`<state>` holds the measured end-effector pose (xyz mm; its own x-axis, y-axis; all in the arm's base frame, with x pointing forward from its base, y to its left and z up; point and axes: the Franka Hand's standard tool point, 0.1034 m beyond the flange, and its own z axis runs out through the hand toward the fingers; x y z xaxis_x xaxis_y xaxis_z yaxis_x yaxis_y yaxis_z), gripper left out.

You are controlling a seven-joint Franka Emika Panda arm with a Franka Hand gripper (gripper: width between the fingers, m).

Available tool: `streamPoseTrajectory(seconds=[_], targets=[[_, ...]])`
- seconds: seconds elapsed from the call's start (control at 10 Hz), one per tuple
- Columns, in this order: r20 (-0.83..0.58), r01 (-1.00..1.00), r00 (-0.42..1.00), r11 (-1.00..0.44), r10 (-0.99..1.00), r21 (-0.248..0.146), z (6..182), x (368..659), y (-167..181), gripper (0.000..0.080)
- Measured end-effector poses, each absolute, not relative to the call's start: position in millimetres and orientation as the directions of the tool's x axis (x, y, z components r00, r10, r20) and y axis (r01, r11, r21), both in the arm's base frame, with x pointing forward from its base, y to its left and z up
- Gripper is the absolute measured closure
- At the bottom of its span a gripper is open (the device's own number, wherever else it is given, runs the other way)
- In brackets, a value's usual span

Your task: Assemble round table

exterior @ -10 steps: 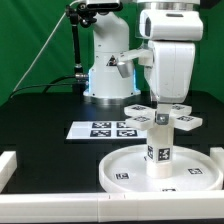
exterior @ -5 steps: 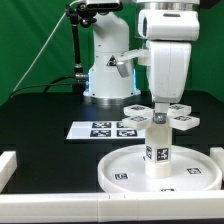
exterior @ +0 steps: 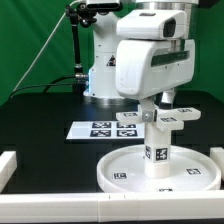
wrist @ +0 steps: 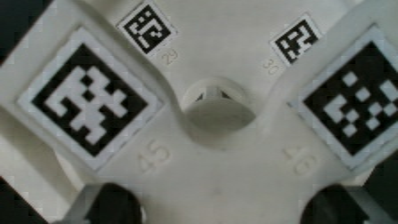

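The large rimmed round disc [exterior: 113, 172] lies on the black table at the front. The thick short cylinder [exterior: 158, 152] stands upright on its middle. My gripper [exterior: 161, 106] is straight above it, shut on the small cross-shaped piece [exterior: 168, 118], which sits flat at the cylinder's top end. Whether the two touch is hidden. In the wrist view the cross-shaped piece [wrist: 214, 150] fills the picture with its tags and a round hub. My dark fingertips [wrist: 116, 205] clasp it from both sides, and the gripper [wrist: 231, 207] is centred on it.
The marker board [exterior: 98, 129] lies behind the disc toward the exterior view's left. White border rails run along the front edge [exterior: 50, 210] and the left side [exterior: 8, 163]. The arm's base [exterior: 100, 75] stands at the back.
My wrist has turned about its vertical axis. The cross-shaped piece has turned with it over the cylinder. The disc and cylinder have moved slightly toward the exterior view's left.
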<state>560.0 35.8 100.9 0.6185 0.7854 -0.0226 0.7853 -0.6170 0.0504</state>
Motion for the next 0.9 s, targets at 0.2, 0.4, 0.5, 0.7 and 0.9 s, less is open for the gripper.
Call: streamPoseTrajectory(seconds=[0.2, 0.4, 0.5, 0.7, 0.9], targets=[[-0.014, 0.673, 0.739, -0.738, 0.673, 0.054, 101.0, 560.1, 36.3, 0.0357], [-0.006, 0.558, 0.83, -0.828, 0.558, 0.055, 101.1, 560.1, 36.5, 0.0357], [0.002, 0.475, 0.88, -0.879, 0.476, 0.05, 101.1, 559.8, 35.8, 0.0357], [0.014, 0.282, 0.959, -0.958, 0.283, 0.041, 101.1, 559.7, 36.3, 0.0357], [0.024, 0.046, 0.999, -0.999, 0.046, 0.003, 100.9, 559.6, 36.1, 0.0357]])
